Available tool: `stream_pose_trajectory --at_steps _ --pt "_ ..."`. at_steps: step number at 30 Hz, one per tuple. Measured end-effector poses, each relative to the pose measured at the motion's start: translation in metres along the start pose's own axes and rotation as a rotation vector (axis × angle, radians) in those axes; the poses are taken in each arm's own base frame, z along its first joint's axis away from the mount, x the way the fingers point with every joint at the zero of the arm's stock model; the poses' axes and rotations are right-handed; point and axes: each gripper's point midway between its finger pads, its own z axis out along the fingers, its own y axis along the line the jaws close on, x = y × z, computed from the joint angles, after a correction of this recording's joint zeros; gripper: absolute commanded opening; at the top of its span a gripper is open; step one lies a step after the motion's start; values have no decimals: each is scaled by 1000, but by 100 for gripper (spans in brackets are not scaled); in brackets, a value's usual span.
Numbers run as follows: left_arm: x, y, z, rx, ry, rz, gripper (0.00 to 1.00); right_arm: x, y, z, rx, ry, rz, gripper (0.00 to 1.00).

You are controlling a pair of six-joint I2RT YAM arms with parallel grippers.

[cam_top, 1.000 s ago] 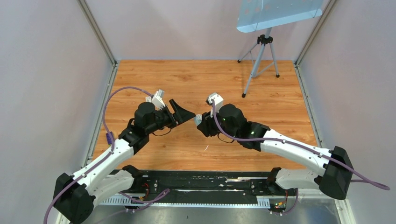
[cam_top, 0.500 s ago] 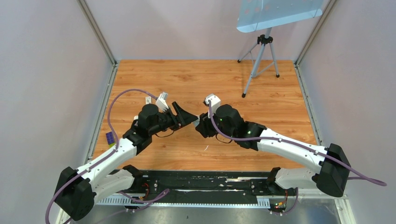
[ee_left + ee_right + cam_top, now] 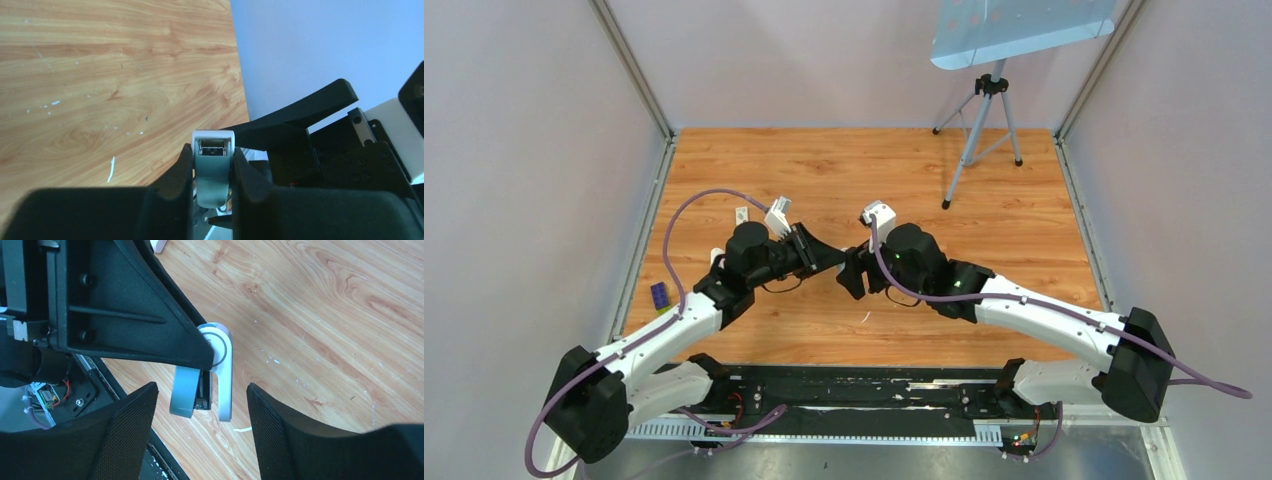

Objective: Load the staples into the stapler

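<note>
Two grippers met tip to tip above the middle of the table [image 3: 1024, 230], and the stapler sat between them. Far to my left, a small purple block [image 3: 659, 296] lay by the table's edge. A small white piece [image 3: 741, 213] lay just beyond my left arm, well apart from the action.

My left gripper [image 3: 213, 156] was clamped on the stapler [image 3: 186, 390]. In the left wrist view its fingers [image 3: 182, 167] pressed against both flanks of the blue-grey body. The white end stuck out past the fingertips, its small dark opening facing toward my wrist. I could not tell what, if anything, sat in that opening.

From the right wrist view, the stapler hung off the tip of the left gripper, clear of the wood. A dark channel showed between its blue-grey part and its white part. My right gripper [image 3: 201, 386] stood spread wide, grasping nothing. Its fingers [image 3: 127, 430] flanked the stapler's free end, one on each side, and touched neither part. The stapler lay near the middle of that gap, a little ahead of my fingertips.

A thin white scrap [image 3: 243, 429] lay on the wood under the right gripper. Farther right and toward the back stood a tripod [image 3: 980, 120], well apart from both arms.
</note>
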Motion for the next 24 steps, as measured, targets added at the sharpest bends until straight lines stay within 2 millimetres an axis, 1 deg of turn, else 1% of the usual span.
stream_pose_trajectory --at_steps 2,5,10,13,18,24 --pt "0 2 -1 -10 -3 25 0 0 2 0 -13 3 -10 79" --pt "0 7 -6 -38 -2 74 0 -2 3 -5 -42 0 -23 78" --pt "-6 -2 -12 -52 2 171 0 -15 4 -26 -96 -47 -73 66" --pt "-9 -4 -13 -67 4 198 0 -15 6 -35 -126 -63 -117 58" --pt "-3 4 -15 -100 34 194 0 -7 4 -33 -134 -44 -156 52" --pt "5 12 -15 -126 77 171 0 8 -2 -21 -122 1 -173 47"
